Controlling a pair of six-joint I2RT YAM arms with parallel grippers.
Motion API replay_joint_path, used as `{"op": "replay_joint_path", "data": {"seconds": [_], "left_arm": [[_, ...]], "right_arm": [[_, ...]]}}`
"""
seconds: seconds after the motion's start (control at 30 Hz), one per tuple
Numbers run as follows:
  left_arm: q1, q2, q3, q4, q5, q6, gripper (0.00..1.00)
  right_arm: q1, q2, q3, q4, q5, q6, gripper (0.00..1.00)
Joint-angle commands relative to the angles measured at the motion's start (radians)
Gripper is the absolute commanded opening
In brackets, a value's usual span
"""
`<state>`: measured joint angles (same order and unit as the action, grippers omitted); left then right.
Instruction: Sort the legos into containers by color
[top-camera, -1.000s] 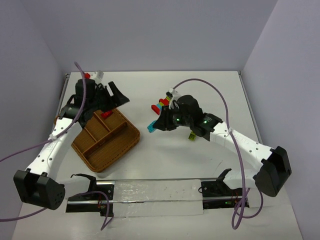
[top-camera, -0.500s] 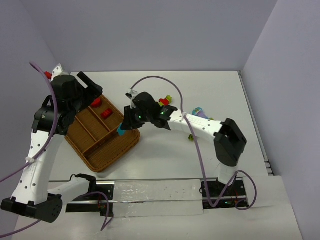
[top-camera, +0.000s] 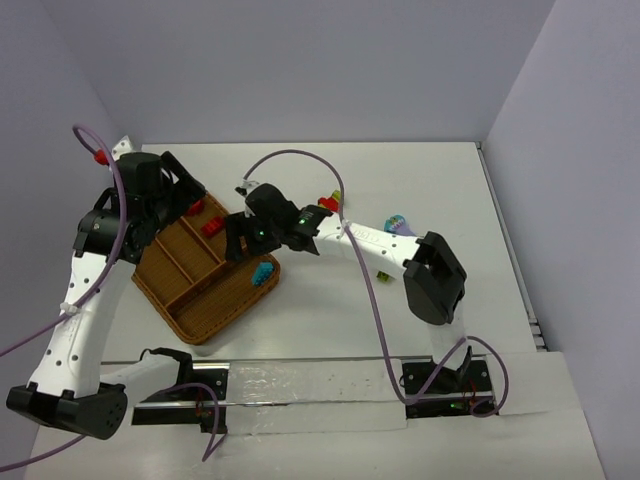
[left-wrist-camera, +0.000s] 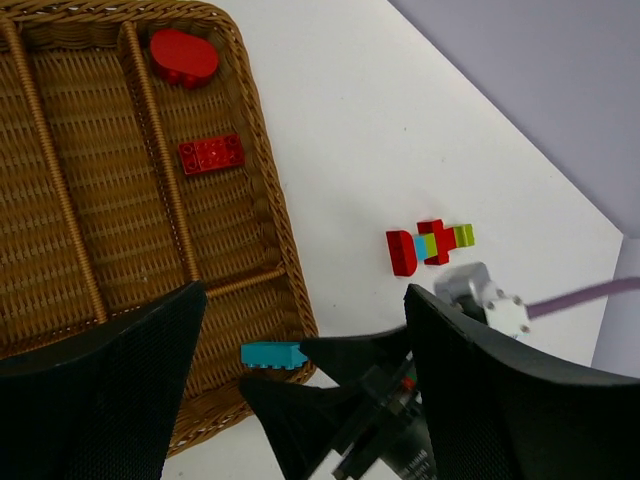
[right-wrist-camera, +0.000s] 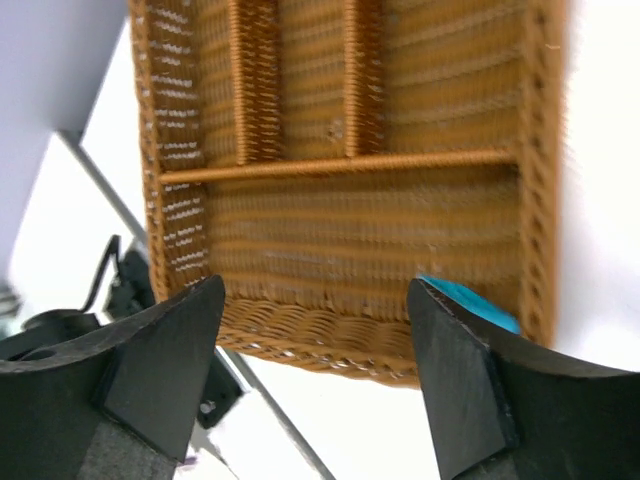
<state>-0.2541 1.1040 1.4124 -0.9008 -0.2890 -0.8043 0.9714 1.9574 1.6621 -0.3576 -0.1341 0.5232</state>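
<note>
teal brick (top-camera: 263, 272) | flat in wicker tray (top-camera: 190, 318) end compartment, tight against corner rim, bare weave beside | right pincer (top-camera: 238, 243) agape, empty | left pincer (top-camera: 188, 182) agape, empty

The tray (left-wrist-camera: 90, 200) is rough, ribbed brown wicker; the red brick (left-wrist-camera: 211, 154) and teal brick (left-wrist-camera: 273, 354) are smooth, glossy plastic. The table (left-wrist-camera: 400, 130) looks matt white, and the left gripper (left-wrist-camera: 300, 298) has matt black fingers (left-wrist-camera: 100, 390) with a fine mesh grain.

The overhead camera looks down on the whole table (top-camera: 420, 170); both wrist cameras closely share the wicker tray (left-wrist-camera: 100, 200).
</note>
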Motion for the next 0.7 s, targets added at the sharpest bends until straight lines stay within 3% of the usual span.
{"op": "replay_joint_path", "data": {"seconds": [0.0,0.17,0.33,0.4,0.5,0.67], "left_arm": [[0.006,0.012,-0.033,0.003,-0.009,0.016,0.88],[0.007,0.047,-0.069,0.015,0.006,0.044,0.88],[0.002,0.051,-0.107,0.072,0.072,0.044,0.88],[0.002,0.051,-0.118,0.090,0.089,0.045,0.88],[0.000,0.056,-0.126,0.104,0.112,0.039,0.88],[-0.002,0.054,-0.138,0.111,0.120,0.037,0.88]], "right_arm": [[-0.046,-0.245,-0.143,-0.006,0.185,-0.032,0.74],[-0.271,-0.630,-0.560,0.054,0.246,0.022,0.68],[-0.533,-0.828,-0.854,0.048,0.260,0.005,0.59],[-0.584,-0.838,-0.885,0.037,0.258,-0.013,0.61],[-0.669,-0.732,-0.896,-0.001,0.195,-0.056,0.83],[-0.680,-0.619,-0.888,0.017,0.164,-0.040,0.89]]}}
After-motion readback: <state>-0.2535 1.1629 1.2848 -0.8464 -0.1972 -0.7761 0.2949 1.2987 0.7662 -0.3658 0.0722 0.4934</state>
